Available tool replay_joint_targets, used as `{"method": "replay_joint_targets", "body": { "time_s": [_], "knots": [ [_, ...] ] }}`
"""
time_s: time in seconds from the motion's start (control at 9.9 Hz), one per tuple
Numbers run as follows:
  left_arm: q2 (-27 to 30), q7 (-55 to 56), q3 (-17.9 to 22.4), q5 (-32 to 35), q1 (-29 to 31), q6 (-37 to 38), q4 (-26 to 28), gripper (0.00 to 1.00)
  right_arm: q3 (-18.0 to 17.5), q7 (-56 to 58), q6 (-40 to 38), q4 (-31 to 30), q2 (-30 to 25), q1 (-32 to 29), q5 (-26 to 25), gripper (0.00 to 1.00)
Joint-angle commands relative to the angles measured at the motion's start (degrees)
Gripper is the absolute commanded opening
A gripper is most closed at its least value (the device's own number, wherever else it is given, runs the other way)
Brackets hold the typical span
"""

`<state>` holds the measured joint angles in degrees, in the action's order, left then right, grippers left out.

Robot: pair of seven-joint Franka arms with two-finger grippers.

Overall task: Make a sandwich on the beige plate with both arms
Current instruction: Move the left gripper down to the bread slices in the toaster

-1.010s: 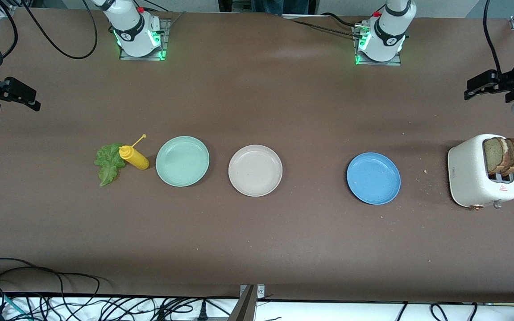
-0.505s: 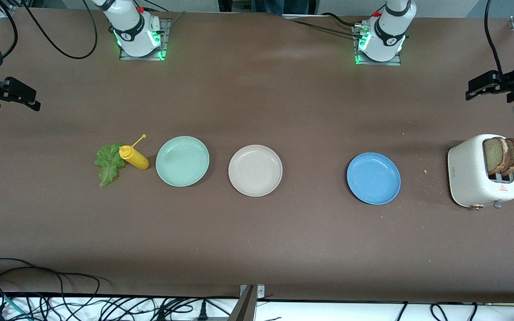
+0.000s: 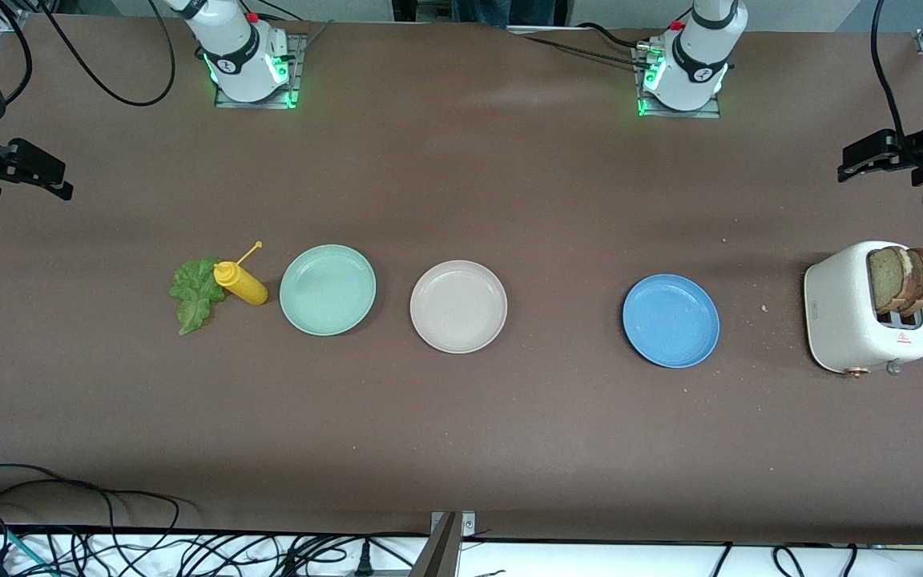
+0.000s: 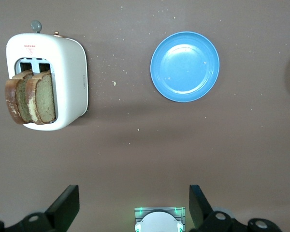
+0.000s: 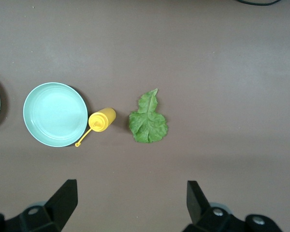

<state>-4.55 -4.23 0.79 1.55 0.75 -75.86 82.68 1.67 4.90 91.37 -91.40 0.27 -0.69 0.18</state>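
Beige plate [image 3: 458, 306] sits bare mid-worktop between the mint green plate [image 3: 328, 289] and blue plate [image 3: 671, 320]; two bread slices [image 3: 902, 280] stand in the toaster [image 3: 866, 312] at the left arm's end, lettuce leaf [image 3: 193, 292] lies flat beside the yellow mustard bottle [image 3: 240, 282] at the right arm's end. Bread looks light, stiff and crumbly, best pinched across its faces at the exposed top crust; lettuce looks limp and thin, best nipped at an edge. Left end effector [image 4: 134, 205] hovers near the toaster, fingers apart, shifted slightly toward the worktop's edge since a second ago; right end effector [image 5: 130, 202], fingers apart and empty, waits unchanged above its end.
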Motion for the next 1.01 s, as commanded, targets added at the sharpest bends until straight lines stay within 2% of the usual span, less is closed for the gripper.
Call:
{"method": "replay_joint_targets", "body": {
  "time_s": [0.0, 0.91],
  "knots": [
    [-0.6, -0.5, 0.1, 1.3, 0.3, 0.2, -0.4, 1.0, -0.2, 0.5, -0.2, 0.4, -0.4, -0.3, 0.4, 1.0],
    [-3.1, -1.2, 0.4, 5.1, 2.3, -1.7, -0.5, 1.0, -0.2, 0.3, -0.2, 0.4, -0.4, -0.3, 0.4, 1.0]
  ]
}}
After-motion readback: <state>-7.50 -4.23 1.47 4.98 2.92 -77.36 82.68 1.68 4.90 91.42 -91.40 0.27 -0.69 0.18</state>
